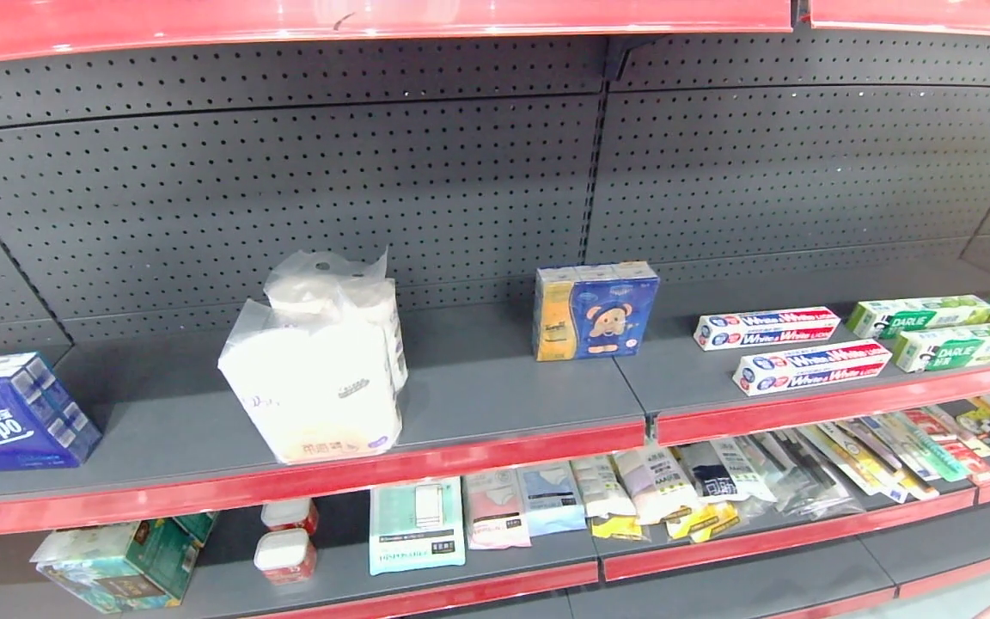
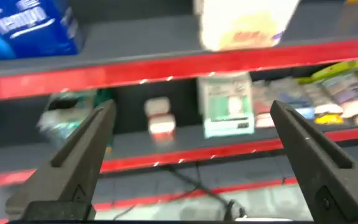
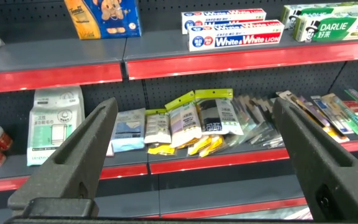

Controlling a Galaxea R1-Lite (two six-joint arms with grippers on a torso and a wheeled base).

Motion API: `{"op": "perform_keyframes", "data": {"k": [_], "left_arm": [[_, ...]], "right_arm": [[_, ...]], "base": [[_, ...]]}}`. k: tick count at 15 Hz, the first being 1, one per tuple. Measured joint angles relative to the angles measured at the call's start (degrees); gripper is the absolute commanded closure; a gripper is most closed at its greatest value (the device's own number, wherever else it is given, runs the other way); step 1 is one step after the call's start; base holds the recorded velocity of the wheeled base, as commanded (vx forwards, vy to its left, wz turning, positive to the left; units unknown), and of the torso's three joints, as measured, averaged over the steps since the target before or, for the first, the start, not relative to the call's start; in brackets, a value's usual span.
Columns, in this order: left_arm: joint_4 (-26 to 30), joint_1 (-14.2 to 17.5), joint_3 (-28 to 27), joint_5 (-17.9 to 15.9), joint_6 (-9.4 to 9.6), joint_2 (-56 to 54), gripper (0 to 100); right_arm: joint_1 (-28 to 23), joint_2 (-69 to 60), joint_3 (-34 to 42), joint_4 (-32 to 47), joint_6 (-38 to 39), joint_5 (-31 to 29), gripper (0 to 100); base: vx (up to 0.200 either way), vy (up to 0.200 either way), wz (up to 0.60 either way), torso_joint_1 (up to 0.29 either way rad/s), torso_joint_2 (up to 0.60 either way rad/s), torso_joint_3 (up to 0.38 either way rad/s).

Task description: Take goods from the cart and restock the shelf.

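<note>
Red-edged grey shelf [image 1: 495, 447] runs across the middle of the head frame. On it: blue tissue pack [image 1: 14, 413] far left, white toilet paper pack [image 1: 314, 387] left of centre, bear-print tissue pack [image 1: 595, 309] centre, two red-white toothpaste boxes [image 1: 766, 327] to the right, green toothpaste boxes [image 1: 920, 315] far right. Lower shelf [image 1: 546, 556] along the bottom holds flat packets [image 1: 675, 490] and small red-white jars [image 1: 287, 554]. Left tool [image 2: 194, 162] spread wide, nothing between its fingers, facing the lower shelf. Right tool [image 3: 194, 162] spread wide too, holding nothing, facing the packets.
</note>
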Motion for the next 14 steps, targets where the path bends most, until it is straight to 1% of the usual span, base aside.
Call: {"op": "perform_keyframes", "data": {"k": [1, 2, 3, 4, 6, 14], "left_arm": [[-1.4, 0.0, 1.1, -2.7, 0.16, -0.5, 0], [-1.5, 0.0, 1.7, -3.0, 0.71, -0.7, 0], [-1.5, 0.0, 1.9, -2.5, 1.43, -0.9, 0], [-1.5, 0.0, 2.1, -1.9, 1.76, -1.1, 0], [-1.6, 0.0, 2.2, -1.7, 1.87, -1.2, 0], [-1.6, 0.0, 2.3, -1.6, 1.80, -1.3, 0]], "right_arm": [[0.0, 0.0, 0.0, 0.0, -0.1, 0.0, 0], [0.0, 0.0, 0.0, 0.0, -0.1, 0.0, 0], [0.0, 0.0, 0.0, 0.0, 0.0, 0.0, 0], [0.0, 0.0, 0.0, 0.0, 0.1, 0.0, 0], [0.0, 0.0, 0.0, 0.0, 0.2, 0.0, 0], [0.0, 0.0, 0.0, 0.0, -0.1, 0.0, 0]], "base": [[0.000, 0.000, 0.60, 0.002, 0.00, 0.007], [0.000, 0.000, 0.60, 0.002, 0.00, -0.002], [0.000, 0.000, 0.60, -0.002, 0.01, 0.002], [0.000, 0.000, 0.60, -0.002, 0.00, -0.002], [0.000, 0.000, 0.60, 0.007, 0.01, 0.000], [0.000, 0.000, 0.00, 0.000, 0.00, 0.000]]}}
